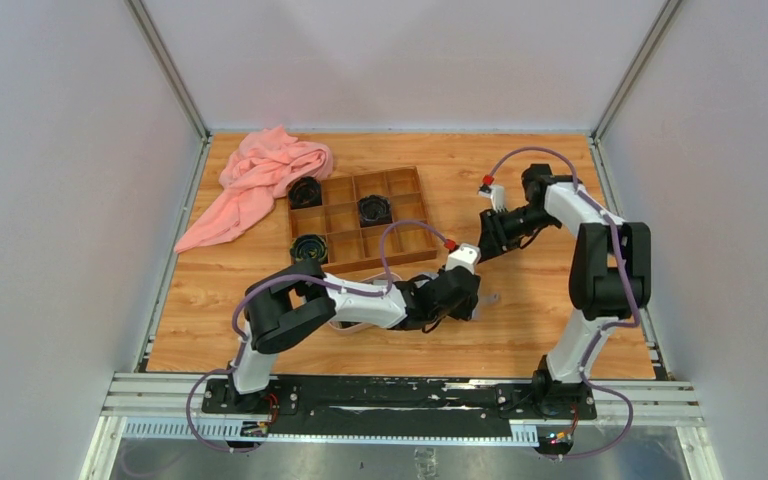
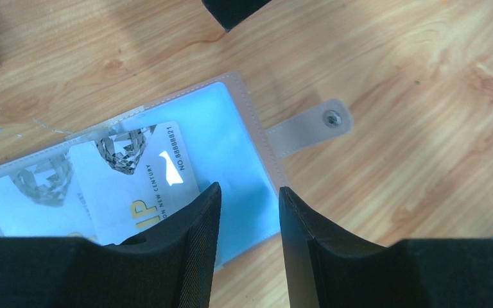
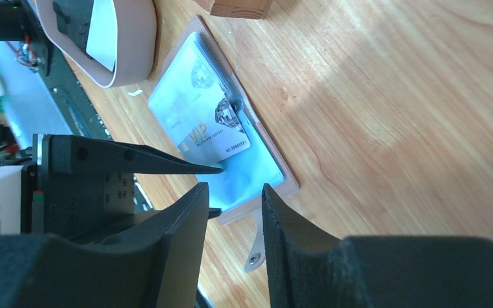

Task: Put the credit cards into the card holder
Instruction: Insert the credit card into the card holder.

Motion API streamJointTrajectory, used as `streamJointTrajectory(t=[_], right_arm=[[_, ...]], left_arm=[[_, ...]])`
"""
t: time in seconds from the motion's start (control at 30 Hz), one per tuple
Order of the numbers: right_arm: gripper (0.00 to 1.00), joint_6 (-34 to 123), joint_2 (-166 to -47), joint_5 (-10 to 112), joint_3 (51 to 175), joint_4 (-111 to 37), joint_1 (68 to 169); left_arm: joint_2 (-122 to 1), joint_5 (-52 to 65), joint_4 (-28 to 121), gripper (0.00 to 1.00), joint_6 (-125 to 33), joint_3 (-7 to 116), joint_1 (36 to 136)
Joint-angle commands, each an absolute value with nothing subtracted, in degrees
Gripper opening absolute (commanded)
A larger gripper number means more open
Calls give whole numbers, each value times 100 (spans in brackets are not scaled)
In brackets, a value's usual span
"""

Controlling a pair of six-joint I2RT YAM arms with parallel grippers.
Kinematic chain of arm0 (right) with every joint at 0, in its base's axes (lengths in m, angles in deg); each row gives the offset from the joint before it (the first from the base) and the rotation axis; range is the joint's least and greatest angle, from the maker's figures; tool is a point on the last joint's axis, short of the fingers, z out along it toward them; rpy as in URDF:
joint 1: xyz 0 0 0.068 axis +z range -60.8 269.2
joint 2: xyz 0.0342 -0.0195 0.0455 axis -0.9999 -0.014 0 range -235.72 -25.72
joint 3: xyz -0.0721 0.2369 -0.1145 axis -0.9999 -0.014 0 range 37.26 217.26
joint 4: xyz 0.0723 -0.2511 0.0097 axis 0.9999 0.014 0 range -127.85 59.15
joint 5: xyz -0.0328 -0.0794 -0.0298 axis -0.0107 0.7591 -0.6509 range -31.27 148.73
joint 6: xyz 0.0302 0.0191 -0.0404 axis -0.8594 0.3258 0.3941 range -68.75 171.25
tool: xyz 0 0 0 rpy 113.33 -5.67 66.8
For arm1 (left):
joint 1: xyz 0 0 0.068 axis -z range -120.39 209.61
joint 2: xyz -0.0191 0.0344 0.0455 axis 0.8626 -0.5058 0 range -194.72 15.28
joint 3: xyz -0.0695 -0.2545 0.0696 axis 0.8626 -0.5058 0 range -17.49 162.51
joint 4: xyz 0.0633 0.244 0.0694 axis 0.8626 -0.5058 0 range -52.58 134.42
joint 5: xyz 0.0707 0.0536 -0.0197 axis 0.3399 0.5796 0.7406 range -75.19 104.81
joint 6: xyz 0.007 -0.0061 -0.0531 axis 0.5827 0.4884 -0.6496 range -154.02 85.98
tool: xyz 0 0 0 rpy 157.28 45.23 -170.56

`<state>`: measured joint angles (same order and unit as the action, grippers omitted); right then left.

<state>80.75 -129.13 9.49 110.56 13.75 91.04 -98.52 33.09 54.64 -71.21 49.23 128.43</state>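
As seen from above, shows only a sliver of the card holder (image 1: 488,297) beside the left gripper (image 1: 470,303). From the left wrist: lies open on the wooden table (image 2: 391,77), tan rim, pale blue sleeves, white VIP card (image 2: 141,192) partly tucked in; jaws parted, pinching nothing. From the right wrist: finds the right gripper (image 3: 234,189) spread, bare, near the snap-tab edge.

1. The top view is bright and even, with soft shadows under the arms on the table (image 1: 520,335).
2. Up close, light shines off the clear plastic of the card holder (image 2: 244,167).
3. A small white glare spot sits on the card (image 2: 147,192).
4. In the right wrist view, bright and dark bands cross the wood.
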Motion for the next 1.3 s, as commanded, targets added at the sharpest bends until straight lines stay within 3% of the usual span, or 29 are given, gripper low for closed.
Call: streamJointTrajectory(t=[0.0,0.13,0.23,0.27,0.33,0.4,0.5,0.57,0.67,1.27], right_arm=[[39,8333,-11905,1337,10514,788,9035],[41,8622,-10509,1537,9780,-162,9034],[79,9353,-10053,976,9240,-442,9029],[80,9293,-10113,819,9052,-562,9032],[68,9472,-10480,505,9093,-285,9057],[49,9916,-10839,583,9208,128,9166],[34,10526,-10972,997,9024,9,9360],[28,9967,-11043,1296,8955,-299,9493],[17,9253,-11612,1220,9489,366,9667],[14,7791,-13021,1863,9967,879,10131]], left_arm=[[-9140,2974,5417,43,-6632,4804,12857],[-8470,2969,5405,43,-5969,4421,12853],[-8021,3136,5402,50,-5587,4045,12853],[-7899,3223,5404,54,-5476,3872,12840],[-7674,3350,5411,62,-5330,3611,12791],[-7477,3286,5422,66,-5320,3363,12630],[-7393,2853,5433,58,-5523,3128,12221],[-7437,2677,5431,53,-5638,3095,12046],[-7565,2628,5486,50,-5806,3102,11939],[-8453,2159,5683,53,-6358,3249,11587]])
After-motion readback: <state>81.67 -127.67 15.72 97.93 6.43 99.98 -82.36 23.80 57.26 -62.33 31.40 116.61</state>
